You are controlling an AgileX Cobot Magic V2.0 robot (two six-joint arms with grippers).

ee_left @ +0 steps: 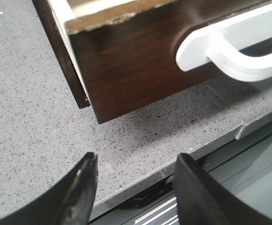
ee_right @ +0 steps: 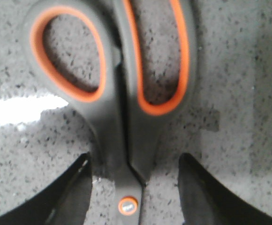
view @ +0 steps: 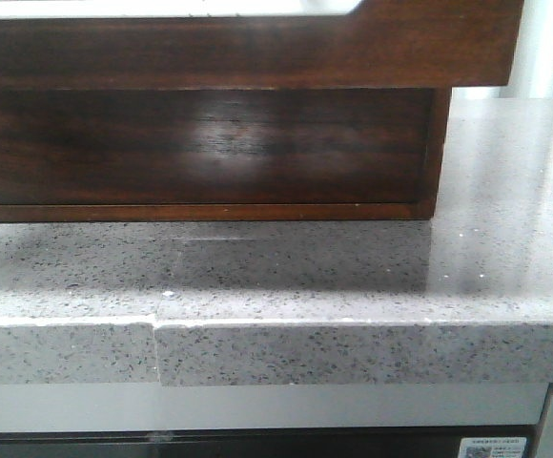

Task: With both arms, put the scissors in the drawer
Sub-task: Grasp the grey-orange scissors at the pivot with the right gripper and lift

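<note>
Here we see the drawer (view: 200, 143) pulled out over the speckled grey countertop (view: 353, 277), its glossy reddish-brown front across the upper part of the front view. From the left wrist camera, the drawer's corner and its white handle (ee_left: 230, 44) sit just beyond our left gripper (ee_left: 136, 187), whose fingers are spread wide with only countertop and its edge between them. From the right wrist camera, the scissors (ee_right: 122, 103) lie flat on the counter, dark grey handles lined in orange, blades closed. Our right gripper (ee_right: 133, 187) straddles them near the orange pivot screw (ee_right: 128, 206), fingers apart and touching neither side.
</note>
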